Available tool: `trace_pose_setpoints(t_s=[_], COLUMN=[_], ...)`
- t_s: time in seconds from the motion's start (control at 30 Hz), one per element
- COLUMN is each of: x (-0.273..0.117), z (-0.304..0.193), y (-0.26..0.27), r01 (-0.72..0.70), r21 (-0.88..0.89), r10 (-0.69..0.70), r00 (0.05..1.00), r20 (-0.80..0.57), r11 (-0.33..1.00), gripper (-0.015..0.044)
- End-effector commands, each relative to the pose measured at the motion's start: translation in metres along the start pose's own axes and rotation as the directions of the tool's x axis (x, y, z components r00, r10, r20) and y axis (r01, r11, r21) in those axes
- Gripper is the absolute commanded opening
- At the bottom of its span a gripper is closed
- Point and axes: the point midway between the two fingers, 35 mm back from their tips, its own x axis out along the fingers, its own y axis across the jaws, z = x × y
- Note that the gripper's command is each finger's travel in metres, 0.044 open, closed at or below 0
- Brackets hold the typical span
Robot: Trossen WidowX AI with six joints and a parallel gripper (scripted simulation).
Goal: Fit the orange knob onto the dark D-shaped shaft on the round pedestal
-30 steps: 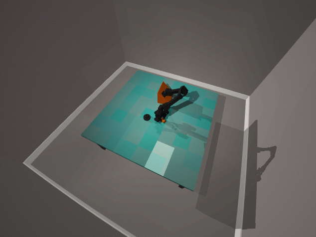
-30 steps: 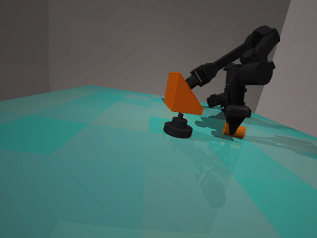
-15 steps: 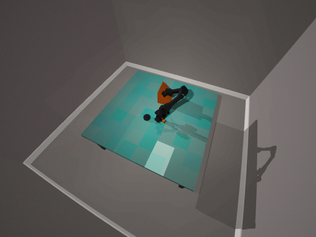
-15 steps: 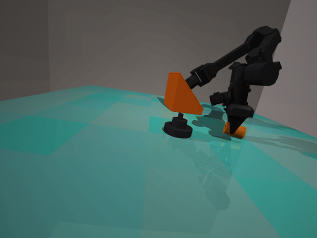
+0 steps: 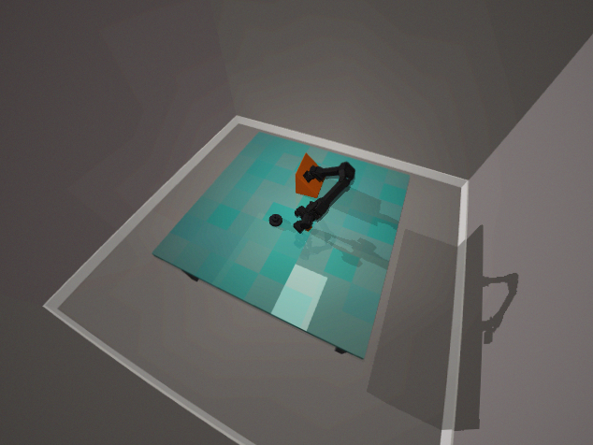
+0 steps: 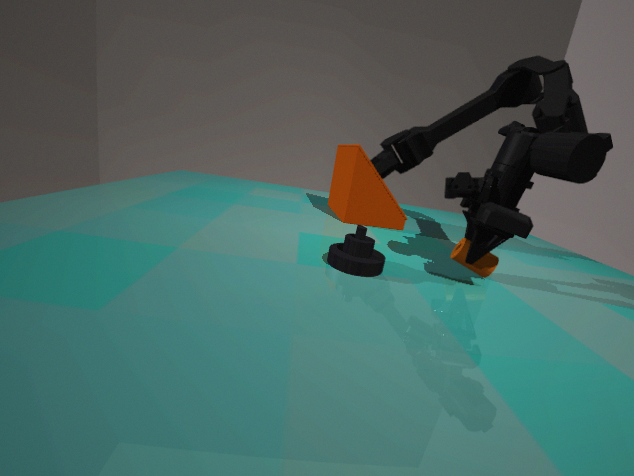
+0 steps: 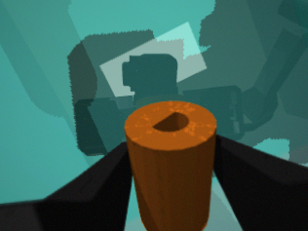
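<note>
We see no container; the black pedestal [image 5: 275, 220] [image 6: 355, 260], shaft bare, stands near the gripper [image 5: 304, 226] [image 6: 473, 256] [image 7: 172, 162], its fingers half open, clamped on the tilted orange knob [image 5: 308, 228] [image 6: 486, 265] [image 7: 172, 179]; an orange wedge [image 5: 307, 186] [image 6: 361, 192] stands beyond.

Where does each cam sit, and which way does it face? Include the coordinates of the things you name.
Top: high above, looking steeply down at the table [image 5: 229, 273]; whole arm shows.
Exterior: low near the tabletop [image 6: 204, 358], facing across it; arm and pincer [image 6: 473, 258] show.
Wrist: on the arm near the pincer [image 7: 172, 165], looking past its fingers; those fingers and the orange knob show.
Top and exterior share the round pedestal [image 5: 275, 221] [image 6: 355, 260] and the orange wedge [image 5: 306, 186] [image 6: 358, 189].
</note>
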Motion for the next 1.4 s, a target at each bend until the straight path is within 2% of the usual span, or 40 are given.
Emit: trace_pose_setpoints(t_s=[0.0, 0.67, 1.37], x=[-0.003, -0.011, -0.012], z=[-0.004, -0.025, -0.049], y=[0.0, 0.0, -0.001], r01=[0.0, 0.001, 0.002], r21=[0.002, 0.001, 0.0], r10=[0.0, -0.001, -0.002], r00=[0.998, 0.917, 0.716], r20=[0.066, 0.399, 0.698], r11=[1.0, 1.0, 1.0], gripper=[0.0179, 0.0179, 0.0179])
